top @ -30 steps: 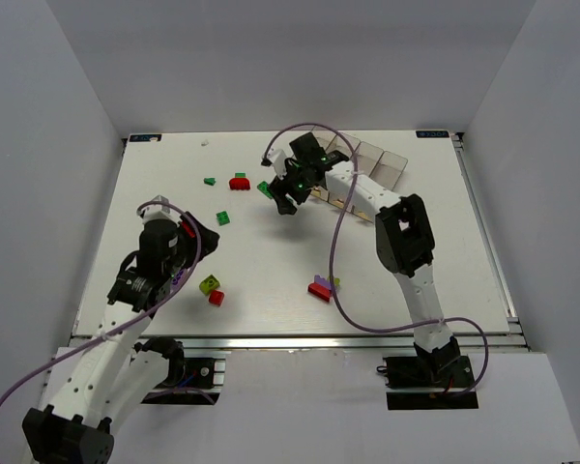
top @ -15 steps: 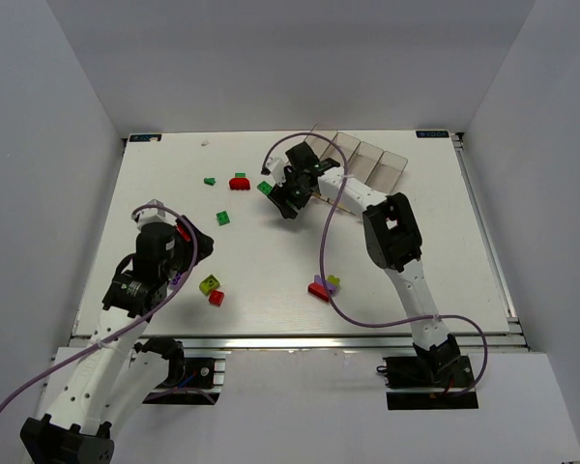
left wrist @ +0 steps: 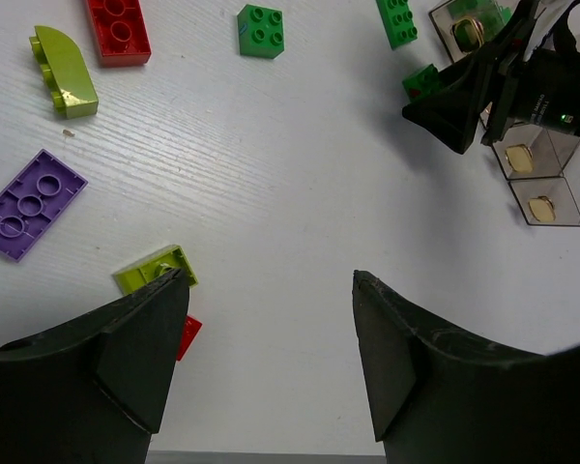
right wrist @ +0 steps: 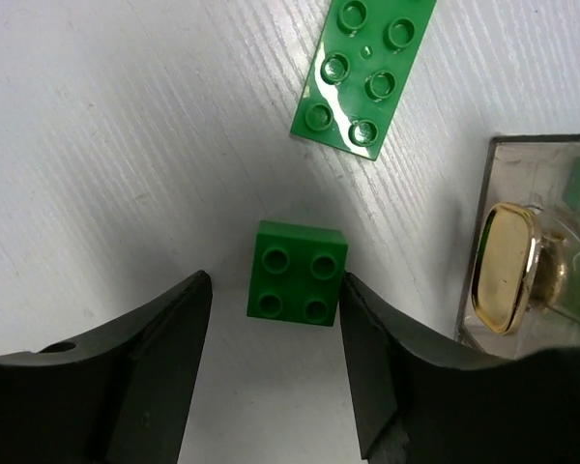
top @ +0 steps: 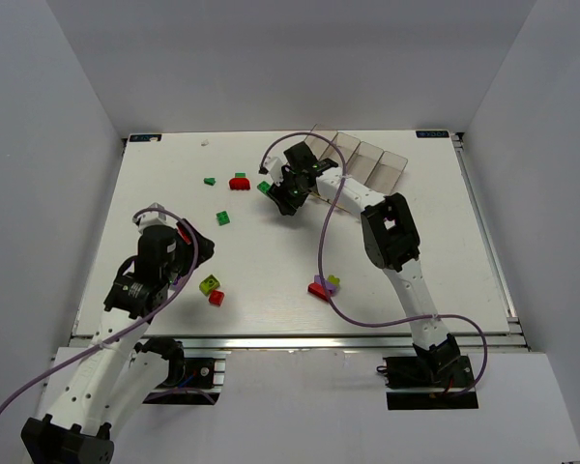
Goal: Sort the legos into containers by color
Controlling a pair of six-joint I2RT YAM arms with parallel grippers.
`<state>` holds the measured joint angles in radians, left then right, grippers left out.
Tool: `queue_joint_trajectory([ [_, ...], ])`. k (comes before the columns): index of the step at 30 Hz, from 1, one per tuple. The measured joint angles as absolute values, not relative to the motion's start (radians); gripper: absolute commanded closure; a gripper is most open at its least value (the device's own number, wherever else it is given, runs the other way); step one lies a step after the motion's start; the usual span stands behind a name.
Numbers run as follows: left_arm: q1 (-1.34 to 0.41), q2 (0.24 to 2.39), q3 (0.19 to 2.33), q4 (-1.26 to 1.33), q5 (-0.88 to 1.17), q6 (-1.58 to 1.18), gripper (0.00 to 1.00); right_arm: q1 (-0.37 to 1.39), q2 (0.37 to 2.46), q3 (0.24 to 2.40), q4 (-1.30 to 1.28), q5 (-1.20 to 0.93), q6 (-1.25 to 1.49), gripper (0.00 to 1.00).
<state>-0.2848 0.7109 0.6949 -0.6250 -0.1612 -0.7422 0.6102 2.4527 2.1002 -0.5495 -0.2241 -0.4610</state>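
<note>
A small green four-stud lego (right wrist: 298, 272) lies on the table between the fingers of my right gripper (right wrist: 275, 280). The right finger touches it and a gap shows on the left, so the jaws are open. From above, this gripper (top: 281, 198) is low over the table beside that green lego (top: 264, 188), just left of the clear containers (top: 367, 160). My left gripper (left wrist: 268, 280) hovers open and empty over bare table. A yellow-green lego (left wrist: 155, 269) and a red one (left wrist: 186, 336) sit by its left finger.
A flat green plate (right wrist: 364, 68) lies just beyond the green lego, and a container end with a tan label (right wrist: 507, 266) is on its right. A purple plate (left wrist: 31, 203), a yellow-green curved piece (left wrist: 65, 72) and a red brick (left wrist: 118, 27) lie ahead of the left gripper. A purple, red and yellow-green cluster (top: 321, 286) sits mid-table.
My right gripper has dropped down and left around the green lego, and its jaws have narrowed. The left arm has shifted only slightly.
</note>
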Motion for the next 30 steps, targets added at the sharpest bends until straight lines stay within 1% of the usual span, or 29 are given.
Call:
queue_joint_trajectory([
  [2,-0.285,0.707,0.694,-0.624,-0.161,-0.744,0.22,0.61,2.453,2.1,-0.55,-0.23,-0.462,0.45],
  [3,-0.285,0.705,0.694,-0.622,-0.162,-0.745,0.22,0.61,2.453,2.1,-0.551,-0.234,-0.463,0.5],
  [4,-0.285,0.704,0.693,-0.619,-0.161,-0.746,0.22,0.61,2.453,2.1,-0.55,-0.237,-0.467,0.54],
  [5,-0.285,0.704,0.692,-0.616,-0.161,-0.746,0.22,0.61,2.453,2.099,-0.55,-0.242,-0.469,0.6],
  [7,-0.285,0.703,0.682,-0.602,-0.161,-0.749,0.22,0.61,2.453,2.096,-0.549,-0.253,-0.472,0.66],
  [11,-0.285,0.717,0.676,-0.595,-0.157,-0.749,0.22,0.609,2.439,2.071,-0.541,-0.275,-0.476,0.81],
  [14,-0.285,0.715,0.676,-0.589,-0.157,-0.749,0.21,0.609,2.428,2.058,-0.551,-0.3,-0.478,0.89],
  [19,-0.285,0.69,0.66,-0.57,-0.157,-0.759,0.21,0.609,2.377,2.022,-0.579,-0.363,-0.488,0.95],
  [20,-0.285,0.685,0.656,-0.569,-0.157,-0.761,0.22,0.609,2.359,2.014,-0.583,-0.379,-0.492,1.0],
  [26,-0.285,0.671,0.644,-0.556,-0.157,-0.769,0.22,0.609,2.231,2.006,-0.594,-0.461,-0.504,1.0],
  [30,-0.285,0.67,0.641,-0.549,-0.155,-0.774,0.21,0.608,2.177,2.032,-0.563,-0.475,-0.475,1.0],
])
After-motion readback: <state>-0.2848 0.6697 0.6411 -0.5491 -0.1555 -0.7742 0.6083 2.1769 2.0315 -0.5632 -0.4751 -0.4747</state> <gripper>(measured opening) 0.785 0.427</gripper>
